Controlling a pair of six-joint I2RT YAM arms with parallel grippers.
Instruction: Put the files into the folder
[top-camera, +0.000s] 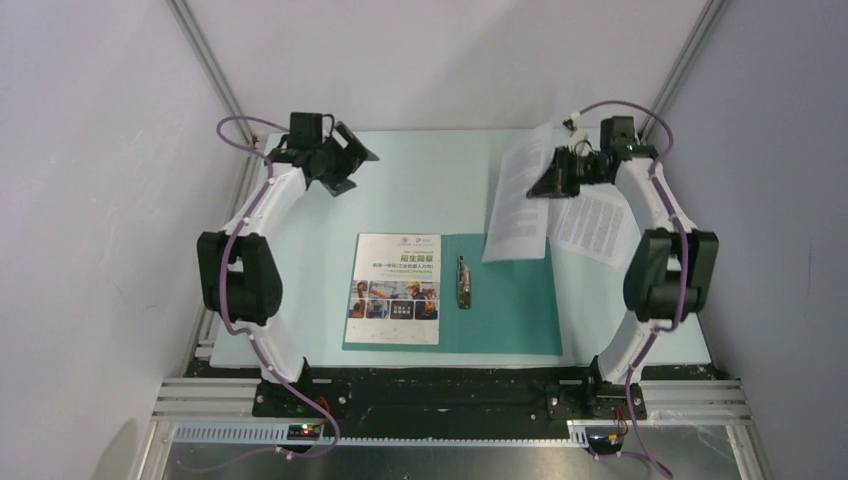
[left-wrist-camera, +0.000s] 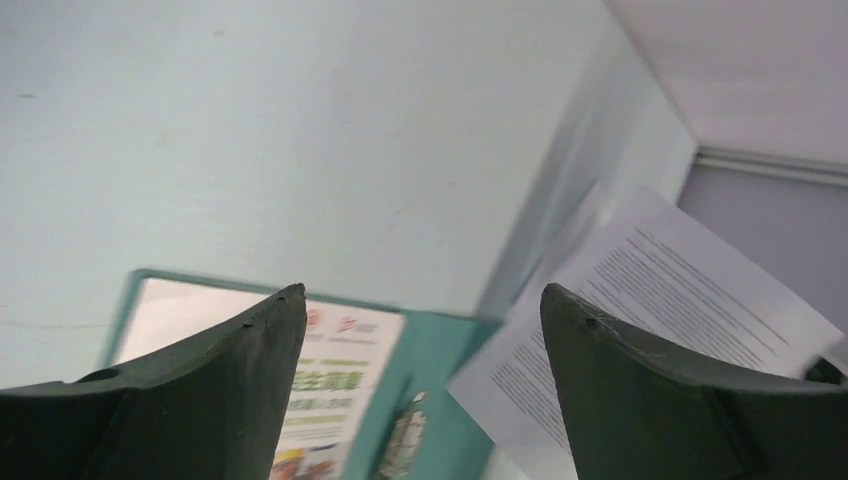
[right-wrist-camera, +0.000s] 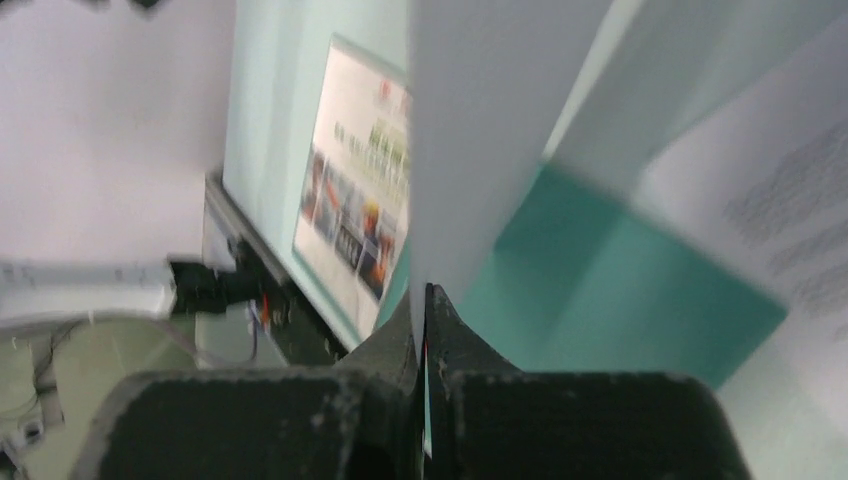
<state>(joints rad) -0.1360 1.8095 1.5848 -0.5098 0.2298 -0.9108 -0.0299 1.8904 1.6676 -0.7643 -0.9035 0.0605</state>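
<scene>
Teal folder (top-camera: 510, 300) is lying open on the counter (top-camera: 430, 180), with the brochure (top-camera: 396, 290) resting on its left half. Clamped tight, the right gripper (right-wrist-camera: 425, 292) is pinching a text sheet (top-camera: 515, 205), dangling it over the folder's far right corner. Spread wide, the left gripper (left-wrist-camera: 420, 295) is holding nothing.

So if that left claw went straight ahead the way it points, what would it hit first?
Most likely the bare table, just beyond the teal folder; the open left claw tilts down toward it. Depth is unclear, so it could be the folder.
</scene>
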